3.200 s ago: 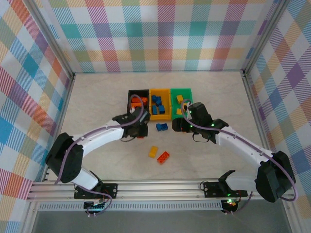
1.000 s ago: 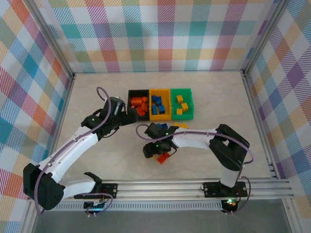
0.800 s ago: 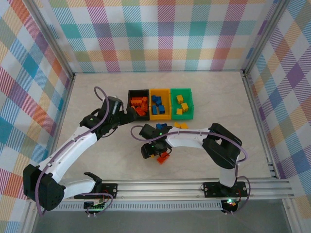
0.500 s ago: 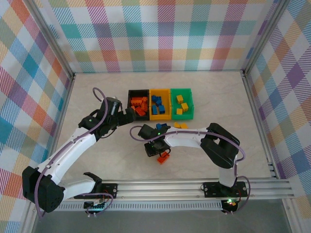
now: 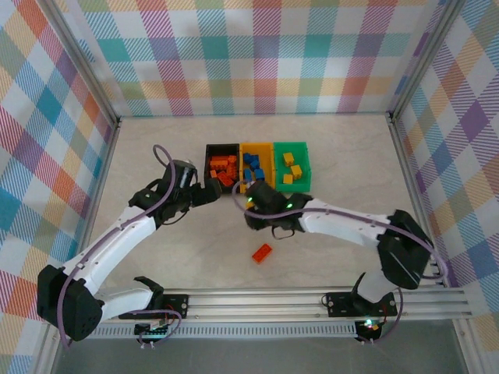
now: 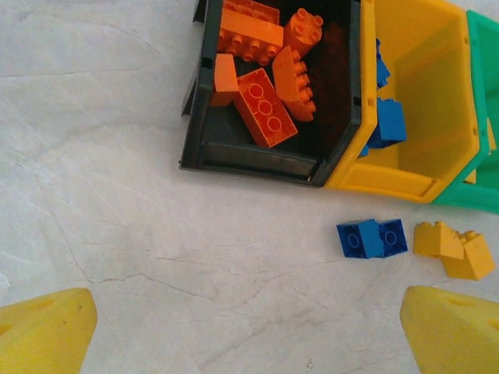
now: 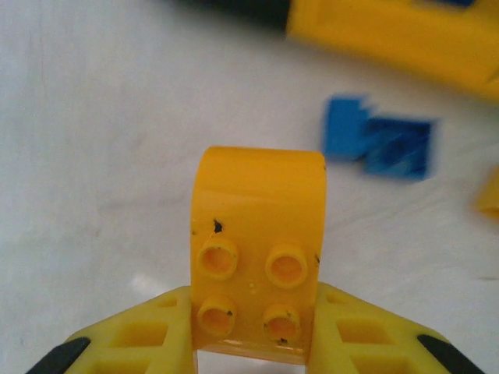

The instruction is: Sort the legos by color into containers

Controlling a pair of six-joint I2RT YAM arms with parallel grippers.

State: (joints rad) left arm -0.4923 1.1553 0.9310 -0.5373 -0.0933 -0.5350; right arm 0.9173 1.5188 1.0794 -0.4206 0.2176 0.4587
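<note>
Yellow lego (image 7: 257, 257) sits pinched between the right gripper's (image 7: 253, 331) closed jaws, jutting out past their tips; the left gripper's (image 6: 249, 327) jaws stand wide open, empty.

Pastel plaid walls (image 5: 257, 54), pale marbled tabletop (image 5: 343, 148), aluminium frame rail (image 5: 257, 299)
</note>
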